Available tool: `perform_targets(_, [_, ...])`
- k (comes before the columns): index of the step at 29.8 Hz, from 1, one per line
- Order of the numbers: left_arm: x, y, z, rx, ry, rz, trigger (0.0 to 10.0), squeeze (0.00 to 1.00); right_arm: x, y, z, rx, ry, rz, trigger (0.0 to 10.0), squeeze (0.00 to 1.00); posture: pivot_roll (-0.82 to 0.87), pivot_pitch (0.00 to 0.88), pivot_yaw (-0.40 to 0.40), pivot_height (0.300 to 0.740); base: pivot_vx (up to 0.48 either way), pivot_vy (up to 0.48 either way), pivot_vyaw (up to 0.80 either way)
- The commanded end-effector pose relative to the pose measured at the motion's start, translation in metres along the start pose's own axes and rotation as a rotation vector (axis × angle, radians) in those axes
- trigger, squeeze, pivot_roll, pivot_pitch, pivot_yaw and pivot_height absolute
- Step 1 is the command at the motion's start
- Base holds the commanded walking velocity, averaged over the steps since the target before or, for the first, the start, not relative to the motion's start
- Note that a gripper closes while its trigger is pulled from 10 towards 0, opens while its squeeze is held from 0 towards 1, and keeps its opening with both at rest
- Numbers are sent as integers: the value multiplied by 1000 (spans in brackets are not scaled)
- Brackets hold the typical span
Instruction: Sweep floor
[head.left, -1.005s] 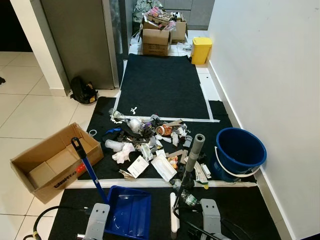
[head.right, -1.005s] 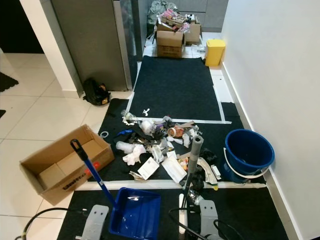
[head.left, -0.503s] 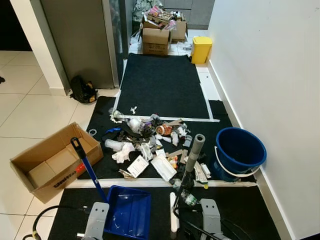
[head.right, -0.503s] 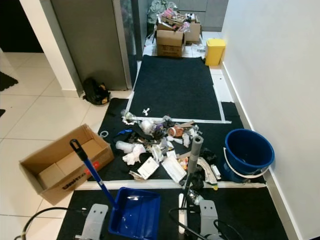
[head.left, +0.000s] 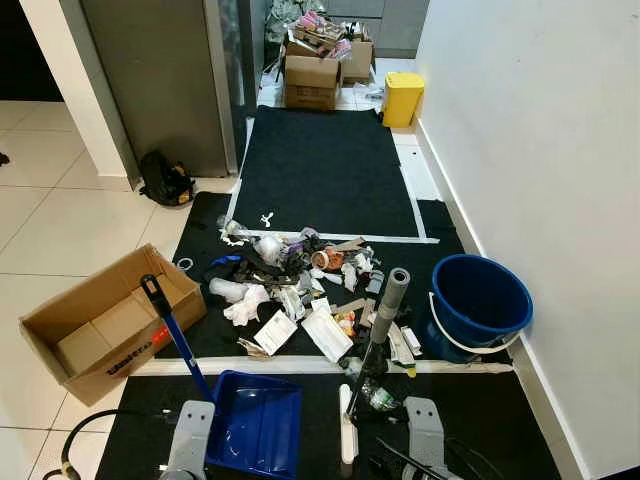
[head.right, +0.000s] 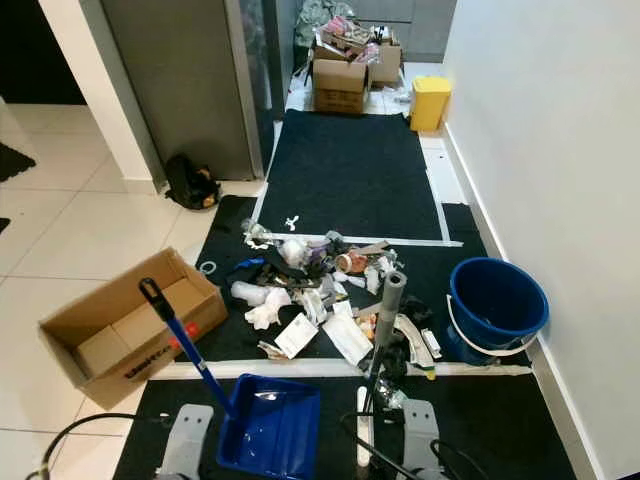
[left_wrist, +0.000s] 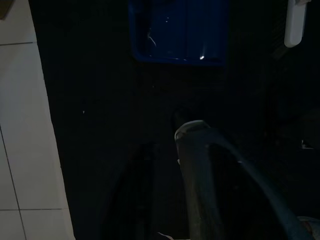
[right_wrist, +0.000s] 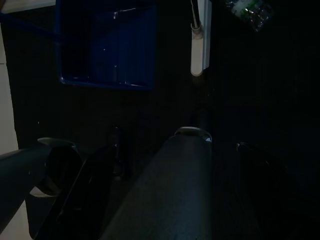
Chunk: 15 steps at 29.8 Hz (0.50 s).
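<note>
A pile of trash (head.left: 295, 285) of paper, wrappers, cups and bottles lies across the black mat (head.left: 325, 165). A blue dustpan (head.left: 255, 425) with a long blue handle (head.left: 175, 340) stands on the near mat in front of my left arm (head.left: 188, 440). A broom with a grey handle (head.left: 385, 305) and a white head (head.left: 346, 425) stands upright by my right arm (head.left: 425, 435). Both arms hang low. In the dark wrist views, both grippers are above the bare mat, short of the dustpan and broom head (right_wrist: 200, 42).
A blue bucket (head.left: 480, 300) stands by the white wall on the right. An open cardboard box (head.left: 105, 325) sits on the tiles at the left. A yellow bin (head.left: 402, 98) and more boxes (head.left: 312, 80) stand at the far end. A black bag (head.left: 165, 180) leans by the grey cabinet.
Both silver arms have stayed in place at the bottom of the picture. The trash, dustpan, broom and bucket have not moved.
</note>
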<state>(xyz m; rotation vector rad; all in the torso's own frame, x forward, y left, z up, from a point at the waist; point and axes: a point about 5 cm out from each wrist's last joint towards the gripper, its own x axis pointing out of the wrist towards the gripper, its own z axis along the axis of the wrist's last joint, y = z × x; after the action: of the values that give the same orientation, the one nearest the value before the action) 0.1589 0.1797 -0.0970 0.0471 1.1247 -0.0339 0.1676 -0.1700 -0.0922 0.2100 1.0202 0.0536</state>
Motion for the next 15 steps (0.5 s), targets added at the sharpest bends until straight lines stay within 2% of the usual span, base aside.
perform_targets(1, [0,-2,1,-6,-9,-4,10000,1000,0,-1,-2,9,10,-7,10000,0,46,20,-26,740,0,0,0])
perform_targets(11, [0,-2,3,-5,-15,-2,10000,1000,-1,-2,-3,0,14,-14,10000,0,47,11,-28,740,0,0,0])
perform_targets(12, [0,-1,3,-5,-16,-2,10000,1000,-1,-2,-3,-3,14,-15,10000,996,47,11,-28,740,0,0,0])
perform_targets(15, [0,-1,3,-3,-17,-1,10000,1000,-1,-2,-3,-11,12,-10,10000,1000,47,11,-28,740,0,0,0])
